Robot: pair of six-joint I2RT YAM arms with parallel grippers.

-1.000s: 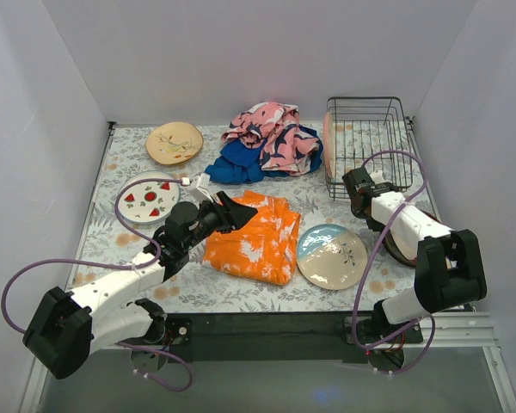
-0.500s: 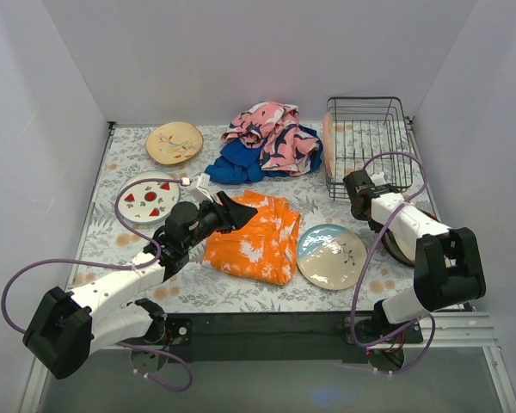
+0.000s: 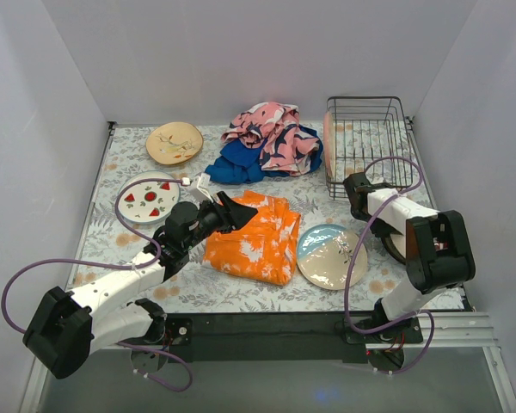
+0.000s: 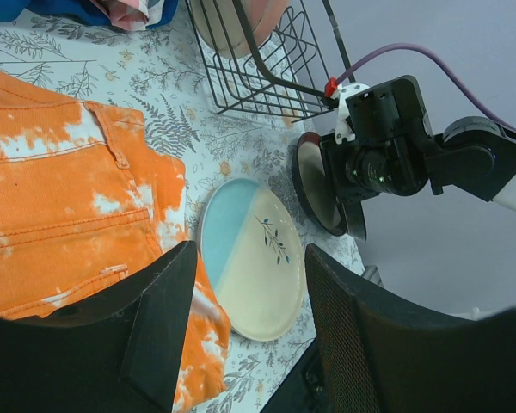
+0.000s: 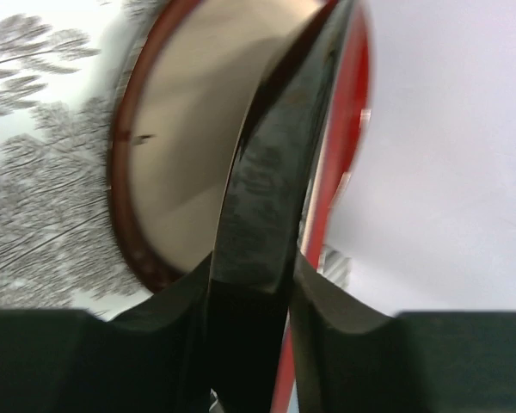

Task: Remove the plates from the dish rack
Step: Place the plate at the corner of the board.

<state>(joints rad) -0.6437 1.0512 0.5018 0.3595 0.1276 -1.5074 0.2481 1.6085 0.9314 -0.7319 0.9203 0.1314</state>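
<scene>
The dish rack (image 3: 367,138) stands at the back right with a pink plate (image 3: 328,142) upright at its left end. My right gripper (image 3: 359,198) is just in front of the rack, opening around the rim of a dark plate (image 5: 275,155) on edge; this plate also shows in the left wrist view (image 4: 316,182). A red-rimmed plate (image 5: 176,155) lies behind it. The blue-cream plate (image 3: 331,255), the watermelon plate (image 3: 148,198) and the tan leafy plate (image 3: 174,142) lie flat on the table. My left gripper (image 3: 236,212) is open and empty over the orange cloth (image 3: 249,237).
A pile of pink and blue cloths (image 3: 267,142) lies at the back centre, left of the rack. White walls close in the table at the back and both sides. The right arm's purple cable (image 3: 387,159) loops in front of the rack.
The right arm's elbow has drawn in to the left while its gripper stays in front of the rack with the plate. The left arm has not moved.
</scene>
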